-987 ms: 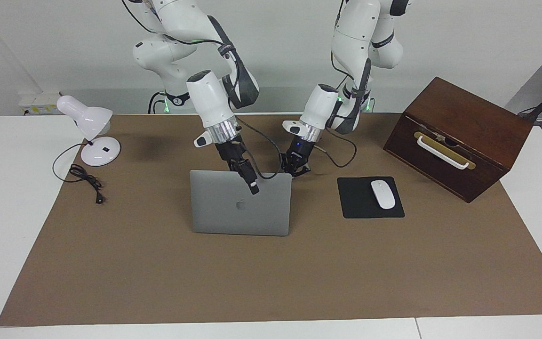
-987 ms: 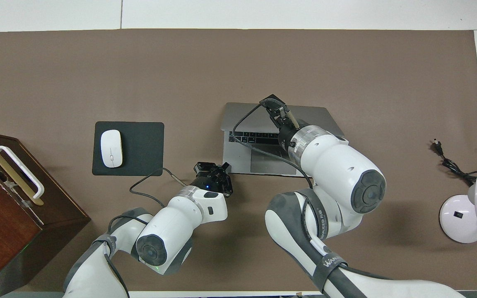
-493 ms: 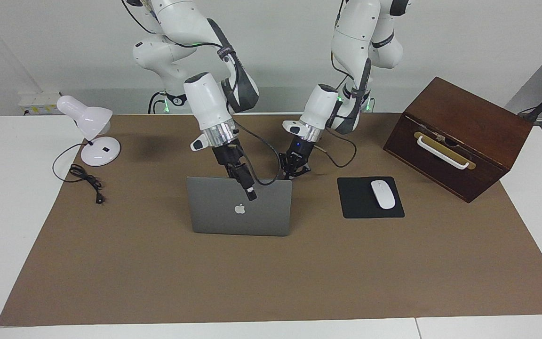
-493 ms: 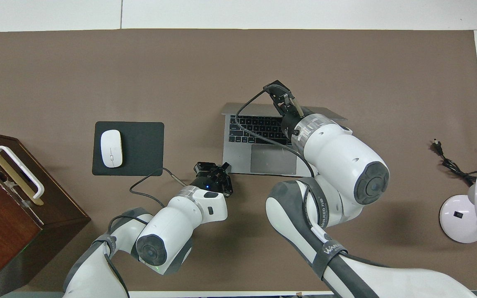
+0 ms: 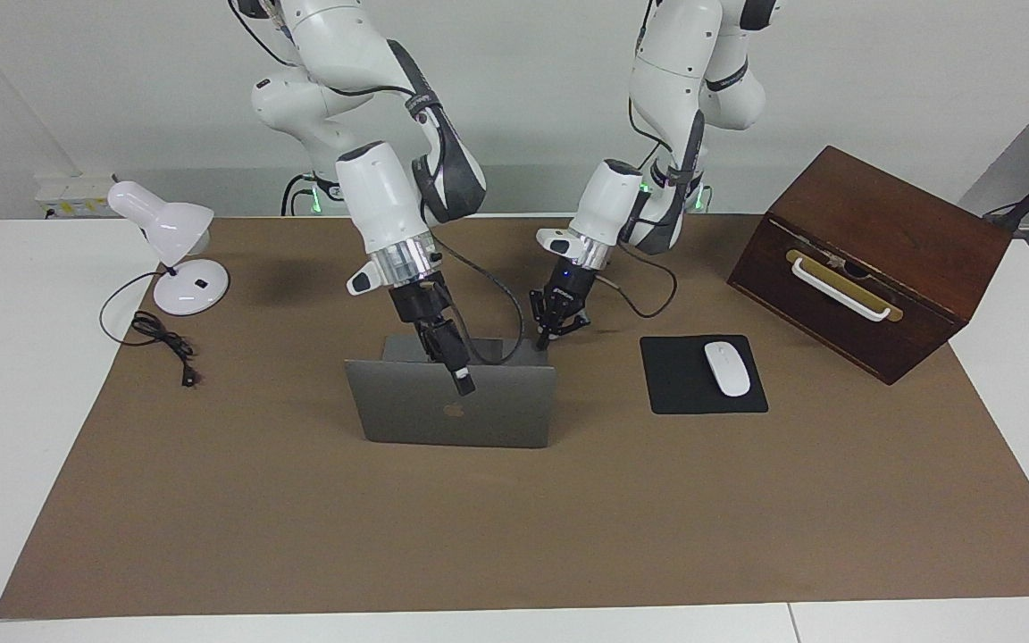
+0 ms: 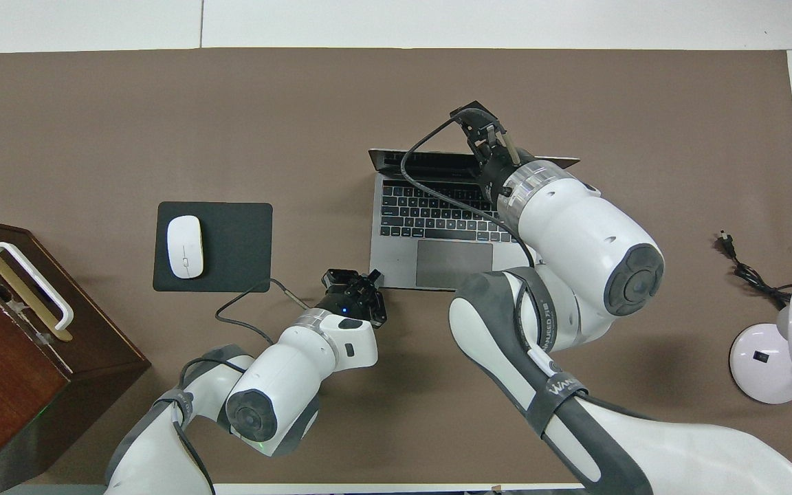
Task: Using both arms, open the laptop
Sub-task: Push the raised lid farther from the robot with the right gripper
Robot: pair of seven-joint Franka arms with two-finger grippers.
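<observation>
The laptop (image 5: 452, 413) stands open; the right gripper (image 5: 461, 379) meets its lid's top edge, the left gripper (image 5: 555, 329) its base corner; neither grip is readable

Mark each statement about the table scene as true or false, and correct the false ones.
1. The laptop is open, with its keyboard showing in the overhead view. True.
2. The white mouse lies on the bare brown mat. False: it lies on the black mouse pad.
3. The right gripper is at the top edge of the laptop's lid. True.
4. The left gripper is over the wooden box. False: it is at the corner of the laptop's base nearest the mouse pad.
5. The desk lamp stands at the left arm's end of the table. False: it stands at the right arm's end.
</observation>
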